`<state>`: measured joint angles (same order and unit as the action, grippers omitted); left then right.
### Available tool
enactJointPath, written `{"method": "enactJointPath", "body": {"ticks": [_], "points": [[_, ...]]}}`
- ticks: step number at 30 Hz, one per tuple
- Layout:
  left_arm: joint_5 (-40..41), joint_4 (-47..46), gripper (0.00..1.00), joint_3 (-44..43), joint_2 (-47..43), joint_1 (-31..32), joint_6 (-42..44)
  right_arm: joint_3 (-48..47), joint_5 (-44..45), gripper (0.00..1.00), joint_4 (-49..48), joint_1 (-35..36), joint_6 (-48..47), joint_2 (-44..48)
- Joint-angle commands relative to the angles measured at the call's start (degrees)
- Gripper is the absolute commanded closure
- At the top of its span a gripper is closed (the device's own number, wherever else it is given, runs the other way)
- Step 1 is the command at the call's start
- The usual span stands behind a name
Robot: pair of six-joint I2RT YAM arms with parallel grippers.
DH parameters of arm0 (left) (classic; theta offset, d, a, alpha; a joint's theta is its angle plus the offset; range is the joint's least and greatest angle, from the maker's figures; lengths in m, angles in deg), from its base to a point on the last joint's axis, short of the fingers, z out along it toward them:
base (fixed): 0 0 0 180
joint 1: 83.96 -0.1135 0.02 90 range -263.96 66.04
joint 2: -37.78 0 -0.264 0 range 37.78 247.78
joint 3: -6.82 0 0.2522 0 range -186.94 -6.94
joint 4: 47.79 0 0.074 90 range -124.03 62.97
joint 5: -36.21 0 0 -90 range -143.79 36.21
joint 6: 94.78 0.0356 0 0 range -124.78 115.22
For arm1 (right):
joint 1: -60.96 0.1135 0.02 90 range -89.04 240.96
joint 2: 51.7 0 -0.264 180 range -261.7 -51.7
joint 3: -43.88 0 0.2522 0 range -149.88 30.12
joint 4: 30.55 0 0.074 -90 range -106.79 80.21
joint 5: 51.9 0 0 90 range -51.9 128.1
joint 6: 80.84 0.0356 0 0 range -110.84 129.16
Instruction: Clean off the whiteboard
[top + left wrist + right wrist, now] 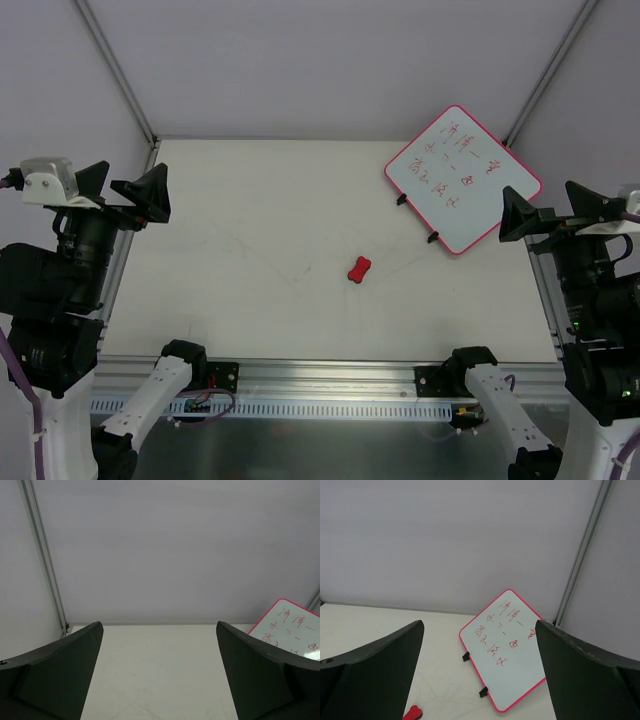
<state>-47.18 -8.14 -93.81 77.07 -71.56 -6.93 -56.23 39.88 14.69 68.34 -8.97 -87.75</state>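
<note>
Whiteboard (463,179) with red handwriting propped at a slant at the worktop's (250,220) far right corner, small red eraser (360,270) well apart near the middle, left gripper (125,188) wide and empty over the left edge, right gripper (553,212) wide and empty just beside the whiteboard

We see the whiteboard (463,178) propped at a slant at the table's two o'clock corner, turned diamond-wise, pink-framed, covered with red handwriting.
</note>
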Motion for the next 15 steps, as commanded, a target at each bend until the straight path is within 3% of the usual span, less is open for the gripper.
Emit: {"method": "enactJointPath", "body": {"ticks": [1, 6, 9, 12, 15], "points": [[0.2, -2.2, 0.01, 0.5, 1.1, 0.4, -1.6, 1.1, -5.2, 0.01, -4.3, 0.3, 2.7, -1.2], [-3.3, -2.2, 0.01, 2.2, 4.0, 0.3, -4.9, 4.0, -13.4, 0.01, -4.4, 0.4, 8.0, -4.6], [-5.1, -2.1, 0.01, 4.6, 5.4, 0.3, -6.9, 8.4, -11.9, 0.01, -4.5, 0.4, 15.9, -7.3], [-6.1, -2.1, 0.01, 7.6, 6.3, 0.3, -9.1, 12.1, -15.0, 0.01, -5.6, 0.4, 17.8, -11.5], [-8.4, -2.1, 0.01, 10.3, 6.7, 0.4, -10.9, 15.7, -11.4, 0.01, -7.9, 0.3, 21.4, -15.4]]}}
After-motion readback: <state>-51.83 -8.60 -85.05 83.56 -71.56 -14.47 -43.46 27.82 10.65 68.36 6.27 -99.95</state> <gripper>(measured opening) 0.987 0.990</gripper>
